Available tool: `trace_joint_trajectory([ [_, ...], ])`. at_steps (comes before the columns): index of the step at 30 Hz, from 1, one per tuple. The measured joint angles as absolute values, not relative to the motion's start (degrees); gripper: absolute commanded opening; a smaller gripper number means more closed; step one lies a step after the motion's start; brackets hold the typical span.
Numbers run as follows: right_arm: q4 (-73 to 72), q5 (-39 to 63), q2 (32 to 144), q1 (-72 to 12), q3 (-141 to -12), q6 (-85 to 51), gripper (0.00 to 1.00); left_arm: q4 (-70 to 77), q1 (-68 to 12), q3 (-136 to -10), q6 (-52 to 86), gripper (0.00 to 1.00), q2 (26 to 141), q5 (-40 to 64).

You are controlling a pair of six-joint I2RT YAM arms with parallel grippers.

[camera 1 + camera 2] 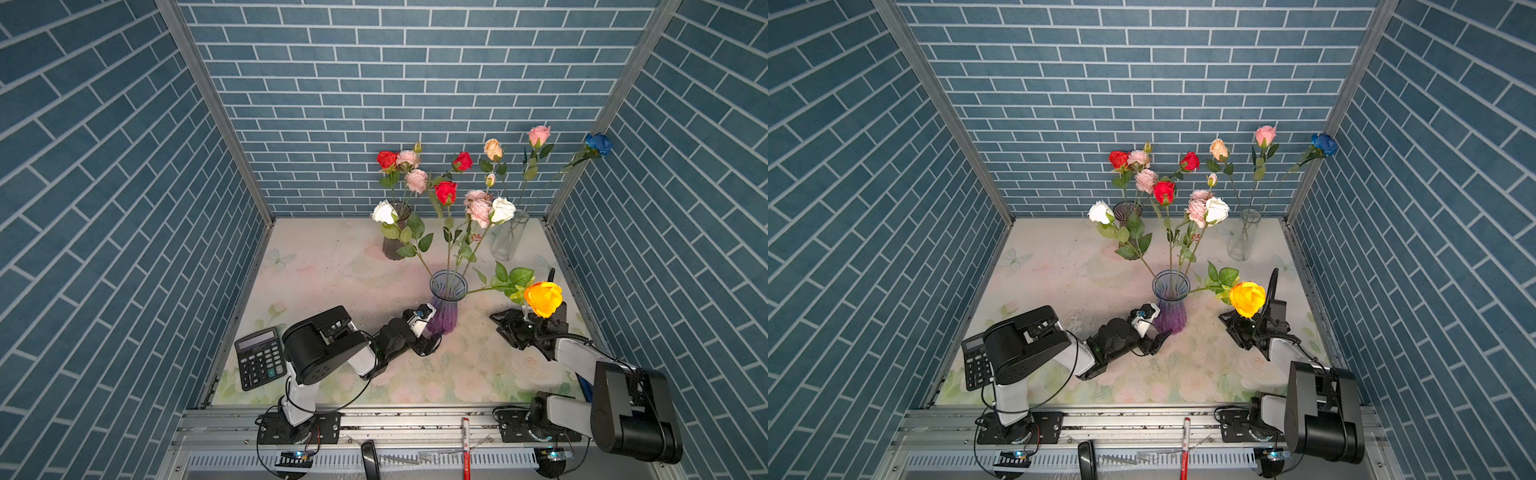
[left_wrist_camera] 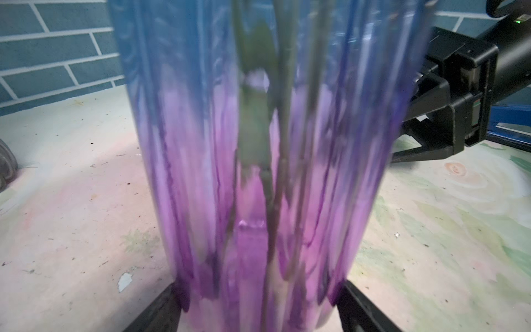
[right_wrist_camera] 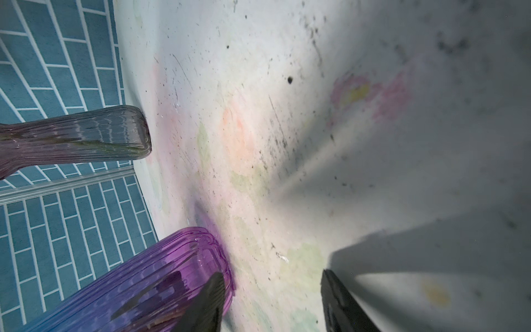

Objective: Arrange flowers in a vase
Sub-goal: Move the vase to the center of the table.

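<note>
Vase | left end effector astride base | right end effector gaping

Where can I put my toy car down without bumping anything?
The table is bare between the calculator, the left wall and the smoky vase, and again along the front edge before the purple vase. Round that vase it is crowded: the left gripper straddles its base and the orange rose leans toward the right gripper.
</note>
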State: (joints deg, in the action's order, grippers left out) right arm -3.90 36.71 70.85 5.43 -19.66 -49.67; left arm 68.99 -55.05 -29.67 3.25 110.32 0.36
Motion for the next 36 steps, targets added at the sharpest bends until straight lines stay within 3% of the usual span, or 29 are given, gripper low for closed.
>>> trace_joint_trajectory([
  [27, -4.1, 36.8, 71.5, 5.6, -19.7, -49.7, 0.55, 65.0, -51.8, -36.7, 3.4, 0.83, 113.3, -3.8],
  [33, -4.0, 36.8, 71.3, 5.7, -19.7, -49.7, 0.55, 65.5, -51.5, -36.4, 2.8, 0.89, 113.2, -1.8],
  [36, -3.6, 36.7, 70.8, 5.7, -19.6, -49.7, 0.55, 65.5, -51.6, -34.4, 2.7, 0.99, 111.4, -0.4],
])
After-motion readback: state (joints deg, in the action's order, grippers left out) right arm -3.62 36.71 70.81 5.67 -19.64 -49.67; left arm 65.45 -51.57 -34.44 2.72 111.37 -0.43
